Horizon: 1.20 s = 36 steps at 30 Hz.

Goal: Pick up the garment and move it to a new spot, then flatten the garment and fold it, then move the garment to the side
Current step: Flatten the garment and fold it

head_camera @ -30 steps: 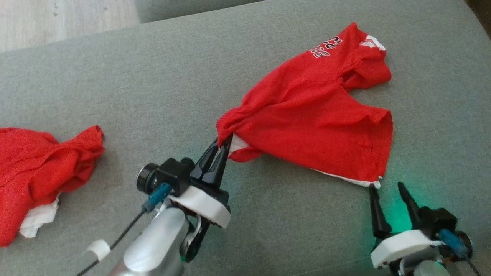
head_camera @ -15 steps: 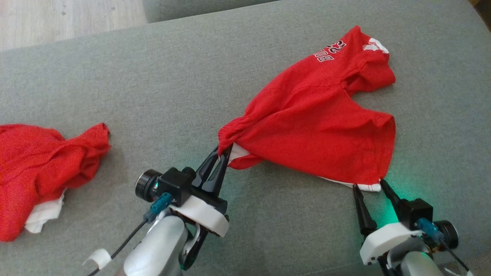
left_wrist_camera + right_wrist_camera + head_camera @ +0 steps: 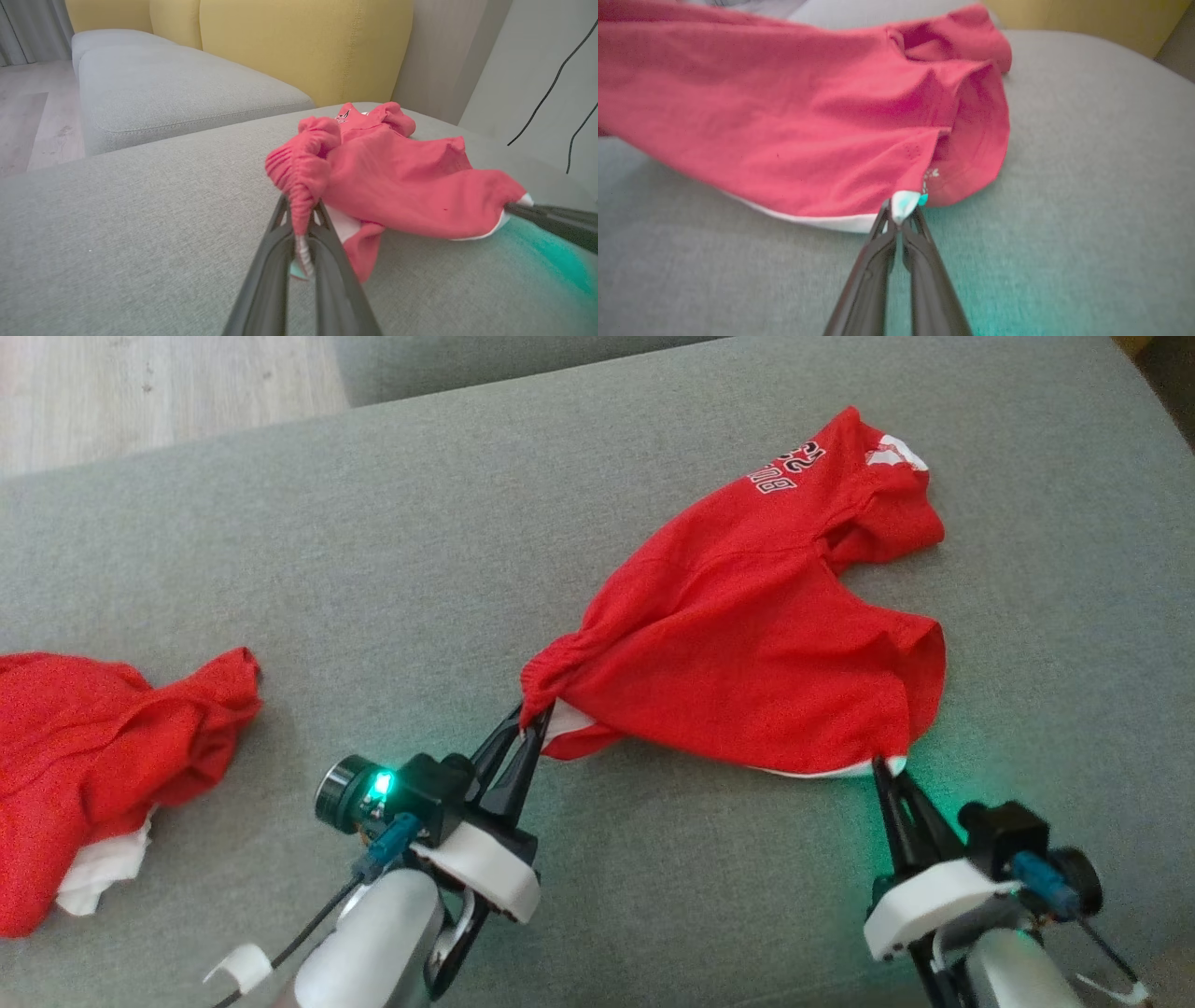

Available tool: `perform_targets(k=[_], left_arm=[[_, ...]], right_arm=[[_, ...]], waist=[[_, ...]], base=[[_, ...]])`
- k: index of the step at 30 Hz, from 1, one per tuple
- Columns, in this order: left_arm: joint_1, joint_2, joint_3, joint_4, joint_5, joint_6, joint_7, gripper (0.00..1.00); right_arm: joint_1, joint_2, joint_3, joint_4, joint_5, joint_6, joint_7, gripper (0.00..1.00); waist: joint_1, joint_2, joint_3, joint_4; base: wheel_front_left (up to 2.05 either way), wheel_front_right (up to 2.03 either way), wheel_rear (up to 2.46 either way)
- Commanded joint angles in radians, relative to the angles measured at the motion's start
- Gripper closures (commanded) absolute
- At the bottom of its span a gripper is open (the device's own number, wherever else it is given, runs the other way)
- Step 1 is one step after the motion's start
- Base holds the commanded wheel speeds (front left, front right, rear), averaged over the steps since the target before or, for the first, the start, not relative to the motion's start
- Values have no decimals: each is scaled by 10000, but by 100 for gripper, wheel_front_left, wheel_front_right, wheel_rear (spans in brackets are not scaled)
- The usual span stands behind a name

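Since the garment [image 3: 747,644], toward the sofa's [image 3: 373,541] right edge, now has its hem corner [image 3: 903,203] pinched by the right gripper [image 3: 882,770], fingers open a moment ago, both ends are held (left gripper [image 3: 527,723] clamps the waistband [image 3: 299,172]), so lifting looks next. Right wrist view makes that pinch clear; head view barely does.

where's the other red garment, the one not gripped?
Head view, far left: the crumpled red garment lies on the grey cushion, left of the left gripper and apart from it.

Red garment [image 3: 747,644] with white trim, grey sofa [image 3: 373,551], yellow cushions [image 3: 289,42]
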<state>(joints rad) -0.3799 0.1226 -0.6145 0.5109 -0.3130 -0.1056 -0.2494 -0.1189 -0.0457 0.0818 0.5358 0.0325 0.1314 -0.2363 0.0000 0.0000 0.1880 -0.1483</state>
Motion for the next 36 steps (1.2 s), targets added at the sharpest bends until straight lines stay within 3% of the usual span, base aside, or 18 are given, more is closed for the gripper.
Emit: perform_targets(k=[1,11,22,27,36], left_arm=[[-171,244,303,-223,143,-3,-124,100],[-709,1089,153,-443,722,-95,-124,100],[-2878,2417,421,-2426,564,-216,627,100],[-2917,2811,744,-3593,350,8,1204,100],[-1721,3635,1186,-5768,-157,477,2168,100]], right_arm=[[-293,-141,252,-554,202,-7,-181,100],[-976,-832,376,-3128,1567,-7,-50,100],[-3117,-1798,377,-5994,2471,-7,1724,100],[-3293,-1621,-53,-6663,1929,-7,2648,100],[-2392,-649,-665,-8063,1231,-7,3779,100]], waist=[[0,0,-65,-11],[0,0,-603,-99],[0,0,-1462,-39],[0,0,-1776,13],[0,0,-1407,202]], base=[[0,0,0],[0,0,0],[0,0,0],[0,0,0],[0,0,0]])
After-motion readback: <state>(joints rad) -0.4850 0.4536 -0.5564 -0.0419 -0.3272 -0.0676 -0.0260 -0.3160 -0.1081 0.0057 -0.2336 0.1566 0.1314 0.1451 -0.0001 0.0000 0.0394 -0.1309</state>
